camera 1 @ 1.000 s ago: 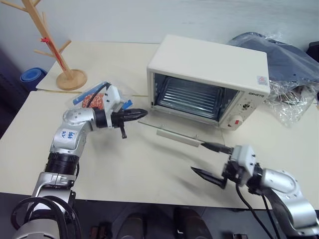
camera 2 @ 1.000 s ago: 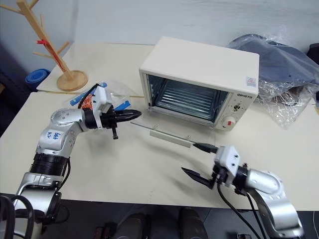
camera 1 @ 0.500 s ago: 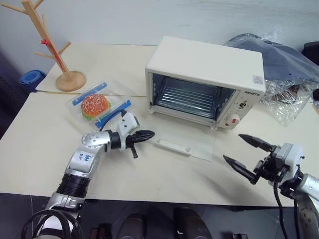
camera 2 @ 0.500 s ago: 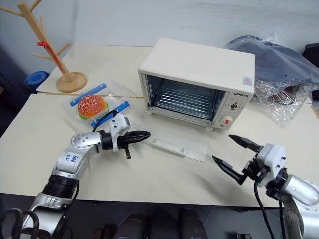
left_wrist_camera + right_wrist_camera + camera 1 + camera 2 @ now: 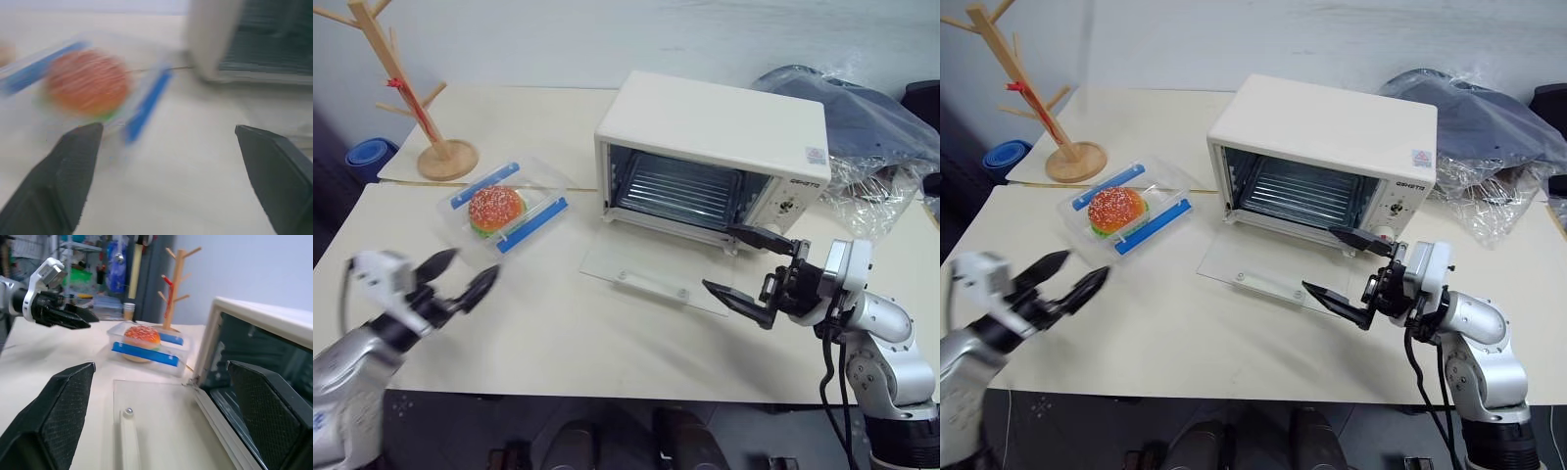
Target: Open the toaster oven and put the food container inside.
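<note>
Two tools hang over the cream worktop [image 5: 607, 343], each with its black fingers spread apart and nothing between them. The boxy cream-white toaster oven [image 5: 715, 157] stands toward the far right side of the worktop, its long axis running left to right, its mouth facing the near edge. Its glass front door [image 5: 656, 279] lies folded down flat on the worktop, handle toward the near edge, with the wire rack [image 5: 680, 191] bare inside.

The clear plastic food container [image 5: 506, 210] with blue side clips and a toy burger rests on the worktop to the left of the oven, apart from it, its long axis slanting from near left to far right. The left tool [image 5: 455, 279] hovers near the front left corner, nearer the edge than the container and pointing toward it. The right tool [image 5: 744, 264] hovers over the door's right end, pointing left. Open worktop lies between container and door. A wooden branched stand [image 5: 421, 98] sits far left; a plastic-wrapped dark bundle [image 5: 871, 127] lies behind the oven on the right.
</note>
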### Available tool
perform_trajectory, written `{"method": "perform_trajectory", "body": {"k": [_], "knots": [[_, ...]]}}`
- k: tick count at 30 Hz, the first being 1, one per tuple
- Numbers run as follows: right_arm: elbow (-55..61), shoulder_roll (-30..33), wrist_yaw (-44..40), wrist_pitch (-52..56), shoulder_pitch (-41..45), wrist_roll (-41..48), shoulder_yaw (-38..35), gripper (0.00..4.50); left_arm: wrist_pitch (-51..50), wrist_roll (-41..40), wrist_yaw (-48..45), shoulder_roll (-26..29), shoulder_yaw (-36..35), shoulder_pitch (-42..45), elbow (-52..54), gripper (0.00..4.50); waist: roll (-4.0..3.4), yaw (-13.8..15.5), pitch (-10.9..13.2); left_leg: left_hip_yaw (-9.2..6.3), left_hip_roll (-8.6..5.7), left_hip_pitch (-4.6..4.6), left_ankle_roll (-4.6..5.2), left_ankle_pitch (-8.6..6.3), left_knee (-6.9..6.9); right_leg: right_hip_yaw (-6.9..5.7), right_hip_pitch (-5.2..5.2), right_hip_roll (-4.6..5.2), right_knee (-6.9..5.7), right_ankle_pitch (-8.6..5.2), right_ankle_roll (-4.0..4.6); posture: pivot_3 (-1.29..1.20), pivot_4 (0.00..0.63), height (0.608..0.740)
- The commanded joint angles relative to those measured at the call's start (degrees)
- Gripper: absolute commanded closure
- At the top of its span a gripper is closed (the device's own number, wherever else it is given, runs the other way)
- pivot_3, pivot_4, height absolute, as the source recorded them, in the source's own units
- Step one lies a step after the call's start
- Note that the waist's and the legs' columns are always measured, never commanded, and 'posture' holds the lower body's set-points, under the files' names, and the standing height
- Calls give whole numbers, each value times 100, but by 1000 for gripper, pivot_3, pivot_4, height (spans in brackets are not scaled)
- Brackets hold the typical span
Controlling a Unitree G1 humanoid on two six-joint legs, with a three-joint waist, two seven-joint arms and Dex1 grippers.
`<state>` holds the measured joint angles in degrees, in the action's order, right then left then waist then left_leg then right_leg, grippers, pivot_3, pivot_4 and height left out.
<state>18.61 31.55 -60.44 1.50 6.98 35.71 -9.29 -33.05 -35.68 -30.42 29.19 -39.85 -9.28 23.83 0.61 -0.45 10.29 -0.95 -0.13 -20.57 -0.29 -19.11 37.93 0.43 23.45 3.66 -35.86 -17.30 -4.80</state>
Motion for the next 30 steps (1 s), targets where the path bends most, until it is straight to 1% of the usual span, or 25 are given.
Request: {"method": "perform_trajectory", "body": {"k": [1, 3, 5, 7, 8, 12, 14, 17, 19, 22, 30], "knots": [[66, 20, -108, -125, 165, -23, 78, 0, -355, -494, 691, 12, -1130, -202, 18, 26, 1, 47, 0, 0, 0, 0, 0, 0, 0, -1, 1, 0, 0, 0, 0, 0, 150, 740], [52, 1, -124, -154, 245, -67, 136, 0, -715, -750, 930, 149, -1391, -150, -172, 26, 2, 70, -1, -4, -4, 0, 0, 0, 1, -6, -2, 6, -1, -1, 1, 0, 150, 740], [46, 3, -138, -189, 302, -116, 191, 0, -1052, -967, 1111, 348, -1438, 27, -324, 26, 2, 79, -1, -6, -6, 2, 0, 1, 1, -9, -3, 10, -6, -1, 3, 0, 150, 740], [45, -4, -110, -179, 327, -140, 211, 0, -1622, -1318, 1388, 604, -1398, 392, -518, 26, 2, 110, 0, -8, -9, 3, 1, 1, 1, -10, -4, 14, -7, -2, 3, 0, 150, 740], [38, -11, -76, -161, 344, -159, 218, 0, -2000, -1474, 1559, 776, -1312, 672, -694, 26, 5, 113, -2, -8, -8, 3, 0, 1, 1, -10, -4, 13, -7, -2, 3, 0, 150, 740], [-5, -20, -25, -158, 407, -223, 229, 0, -2908, -1663, 1856, 1406, -866, 1616, -1334, 26, 6, 96, -3, -7, -10, 2, -2, 0, -1, -9, -1, 13, -7, -2, 3, 0, 150, 740], [3, -14, -11, -151, 406, -234, 219, 0, -3194, -1565, 2091, 1643, -635, 2250, -1850, 26, 6, 57, -2, -7, -10, 0, -4, 0, -4, -9, 3, 12, -7, -2, 3, 0, 150, 740], [56, -10, 22, -174, 310, -270, 196, 0, -3654, -1291, 2203, 2029, -32, 3190, -2776, 26, 8, 35, -2, -8, -11, -4, -10, 2, -6, -13, 9, 7, -7, -2, 3, 0, 150, 740], [86, -13, 47, -191, 251, -282, 178, 0, -3781, -1113, 2145, 2178, 288, 3516, -3161, 26, 7, 6, -2, -4, -11, -5, -14, 3, -6, -10, 13, 4, -10, -2, 3, 0, 150, 740], [161, -49, 101, -275, 76, -310, 155, 0, -3878, -802, 2049, 2247, 821, 4314, -4073, 26, 8, -7, -2, 2, -11, -5, -42, 18, -10, -5, 18, 1, -11, -2, 3, 0, 150, 740], [196, -58, 126, -502, -275, -339, 101, 0, -3867, -31, 1703, 2287, 1697, 5244, -5312, 26, 10, 15, -2, 6, -10, -8, -50, 23, -9, -5, 22, -3, -14, -1, 2, 0, 150, 740]]}}
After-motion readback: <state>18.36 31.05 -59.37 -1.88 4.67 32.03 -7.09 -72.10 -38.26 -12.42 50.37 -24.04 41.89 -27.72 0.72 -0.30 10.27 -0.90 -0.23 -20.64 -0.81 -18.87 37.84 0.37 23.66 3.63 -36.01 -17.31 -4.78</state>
